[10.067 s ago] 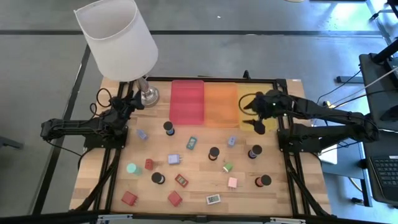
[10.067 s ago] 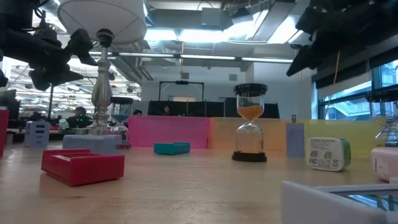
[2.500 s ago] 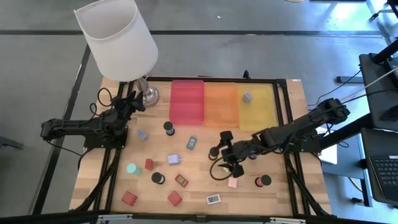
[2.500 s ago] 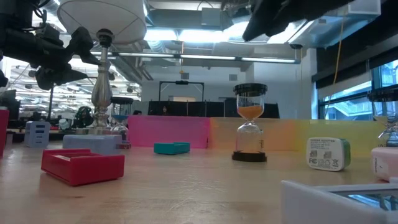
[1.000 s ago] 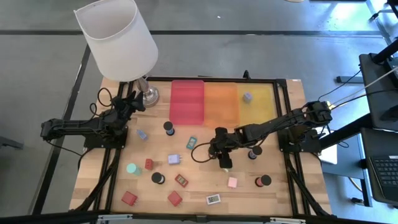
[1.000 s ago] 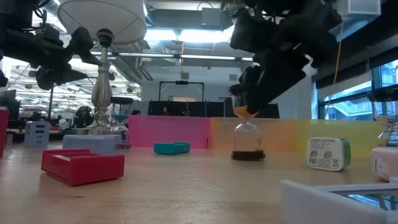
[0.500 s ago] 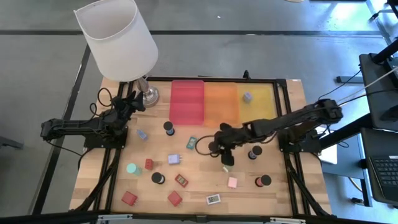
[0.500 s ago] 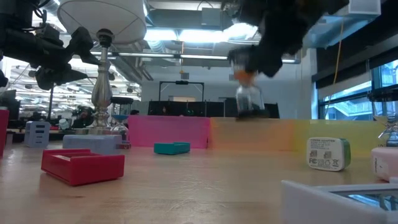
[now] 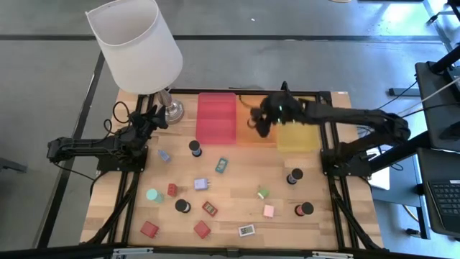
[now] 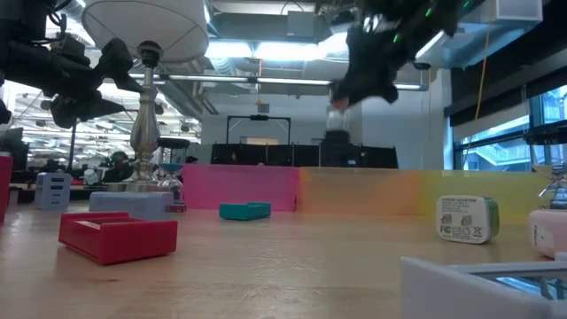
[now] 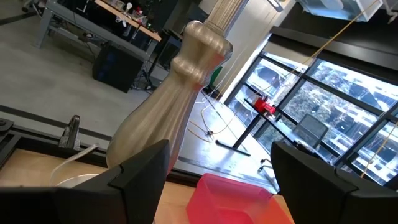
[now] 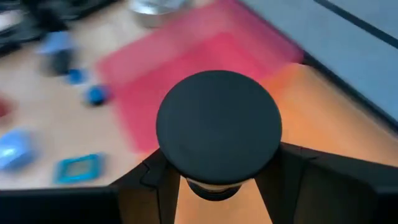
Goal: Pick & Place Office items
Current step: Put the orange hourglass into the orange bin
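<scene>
Right hand (image 9: 260,120) grips upright black-capped hourglass (image 12: 218,127) above orange tray (image 9: 253,131).

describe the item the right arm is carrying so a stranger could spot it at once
Start at the row of three trays by the lamp and find the orange tray. Above it, the right gripper holds a small hourglass with black round ends, the only piece off the table.
</scene>
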### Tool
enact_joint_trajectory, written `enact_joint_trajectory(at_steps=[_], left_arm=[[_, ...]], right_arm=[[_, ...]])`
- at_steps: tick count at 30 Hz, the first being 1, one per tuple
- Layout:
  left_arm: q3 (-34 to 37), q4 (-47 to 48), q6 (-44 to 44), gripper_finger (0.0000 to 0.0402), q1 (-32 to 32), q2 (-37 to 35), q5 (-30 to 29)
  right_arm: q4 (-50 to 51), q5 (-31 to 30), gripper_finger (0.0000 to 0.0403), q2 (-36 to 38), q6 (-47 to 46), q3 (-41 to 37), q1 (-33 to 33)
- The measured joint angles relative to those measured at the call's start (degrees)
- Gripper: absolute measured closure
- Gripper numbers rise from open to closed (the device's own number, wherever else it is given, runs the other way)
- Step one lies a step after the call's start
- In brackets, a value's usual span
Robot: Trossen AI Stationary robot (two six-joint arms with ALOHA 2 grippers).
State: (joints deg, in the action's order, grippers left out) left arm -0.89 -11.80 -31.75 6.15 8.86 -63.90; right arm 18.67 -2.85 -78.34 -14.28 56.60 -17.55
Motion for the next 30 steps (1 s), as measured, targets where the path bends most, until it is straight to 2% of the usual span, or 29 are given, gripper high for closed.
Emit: enact_joint_trajectory(at_steps=[4,9,18,30], left_arm=[[0.00,-0.03,0.00,0.0125,0.00,0.00,0.02],[0.00,-0.01,0.00,0.0125,0.00,0.00,0.06],[0.00,-0.01,0.00,0.0125,0.00,0.00,0.13],[0.00,-0.01,0.00,0.0125,0.00,0.00,0.15]], right_arm=[[-2.91,0.77,0.0243,-5.57,1.44,-0.02,-6.71],[-10.03,0.68,0.0243,-13.04,-0.95,-0.02,-10.42],[-16.31,-0.80,0.0243,-21.16,1.24,-0.02,-10.45],[-20.02,-3.78,0.0232,-22.03,5.76,-0.02,-10.37]])
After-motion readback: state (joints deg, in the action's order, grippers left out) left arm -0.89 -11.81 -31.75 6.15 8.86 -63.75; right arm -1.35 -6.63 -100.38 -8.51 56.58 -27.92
